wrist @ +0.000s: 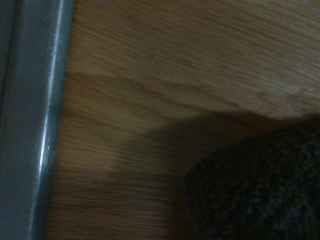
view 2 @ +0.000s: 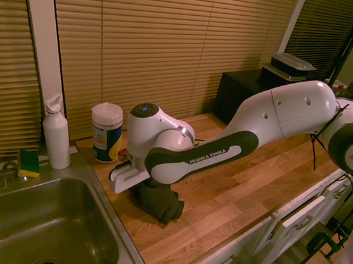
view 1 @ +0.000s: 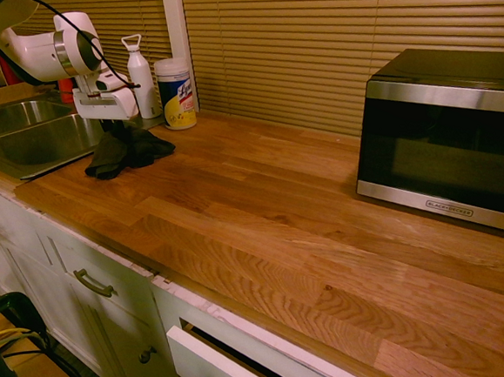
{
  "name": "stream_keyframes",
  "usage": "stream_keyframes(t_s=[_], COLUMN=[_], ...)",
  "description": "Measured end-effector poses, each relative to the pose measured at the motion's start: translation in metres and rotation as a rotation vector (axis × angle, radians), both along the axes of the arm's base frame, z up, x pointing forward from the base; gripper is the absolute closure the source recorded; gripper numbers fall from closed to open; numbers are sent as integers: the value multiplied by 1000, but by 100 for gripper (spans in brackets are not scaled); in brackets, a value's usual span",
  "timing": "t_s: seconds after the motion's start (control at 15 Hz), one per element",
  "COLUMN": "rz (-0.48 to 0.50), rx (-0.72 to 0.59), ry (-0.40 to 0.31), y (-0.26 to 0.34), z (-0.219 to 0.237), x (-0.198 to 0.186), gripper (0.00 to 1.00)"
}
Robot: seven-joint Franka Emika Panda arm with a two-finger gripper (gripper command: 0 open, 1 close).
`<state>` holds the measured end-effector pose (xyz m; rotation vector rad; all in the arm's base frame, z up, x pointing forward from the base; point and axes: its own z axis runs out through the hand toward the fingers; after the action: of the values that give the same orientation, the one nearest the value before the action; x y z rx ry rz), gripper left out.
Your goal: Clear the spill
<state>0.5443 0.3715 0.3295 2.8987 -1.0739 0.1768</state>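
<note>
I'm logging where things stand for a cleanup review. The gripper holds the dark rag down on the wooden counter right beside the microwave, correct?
Not quite. The gripper does hold the dark rag on the wooden counter, but beside the sink, not the microwave, which stands at the counter's far end. The first exterior view shows this.

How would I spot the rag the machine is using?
Find the steel sink; on the wooden counter right beside it, under the gripper, lies a crumpled rag. It is dark and soft, unlike the white bottle and wipes tub behind.
</note>
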Motion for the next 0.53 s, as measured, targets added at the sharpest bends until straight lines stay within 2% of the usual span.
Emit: stream_keyframes(t_s=[0.53], rz=[-15], rx=[12], ry=[-19], y=[11], z=[6], x=[-3], gripper=[0])
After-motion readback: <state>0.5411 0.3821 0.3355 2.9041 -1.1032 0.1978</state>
